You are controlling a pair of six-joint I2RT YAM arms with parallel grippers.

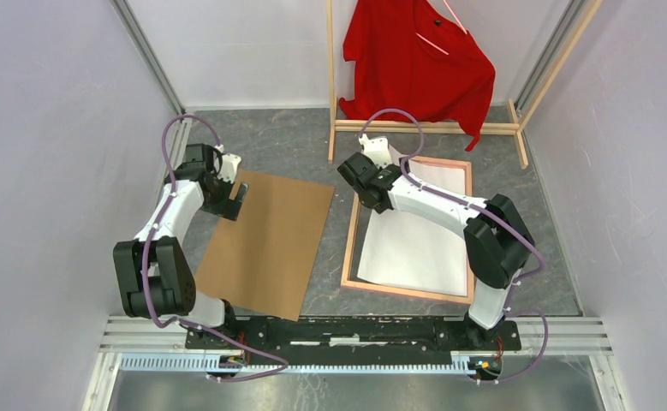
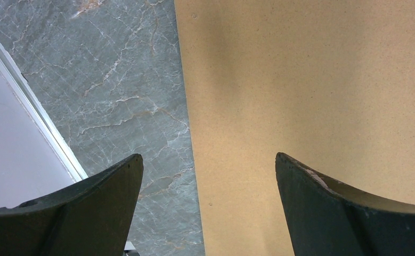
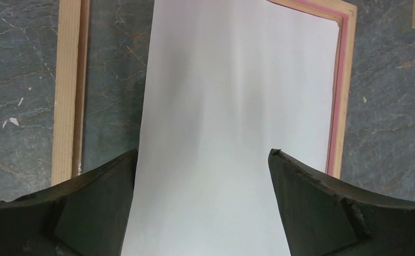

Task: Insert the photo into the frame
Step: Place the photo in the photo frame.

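- The table [image 1: 295, 141] fills the middle of the top view. The task's things lie right of centre and the spare part lies left of centre.
- The brown backing board [image 1: 270, 244] lies flat at centre left, well apart from the frame, with bare table between them.
- The frame [image 1: 348, 248] lies wood-back up at centre right, its long axis running from the bottom of the picture toward the top.
- The photo [image 1: 415, 248] lies white-back up inside the frame's outline, its long axis nearly matching the frame's but skewed. In the right wrist view its right edge meets the pink rail, while a strip of table shows between its left edge and the left wood rail. I cannot tell whether it sits fully in the recess. My judgement is that it needs a nudge toward the left of the picture to square up.
- The right gripper [image 3: 202, 154] hovers over the photo's upper end, jaws spread wide and holding nothing. It points along the photo's long axis and is by far the nearer arm.
- The left gripper [image 2: 208, 157] is also wide open and empty. It hangs over the board's upper left edge, well apart from the photo.
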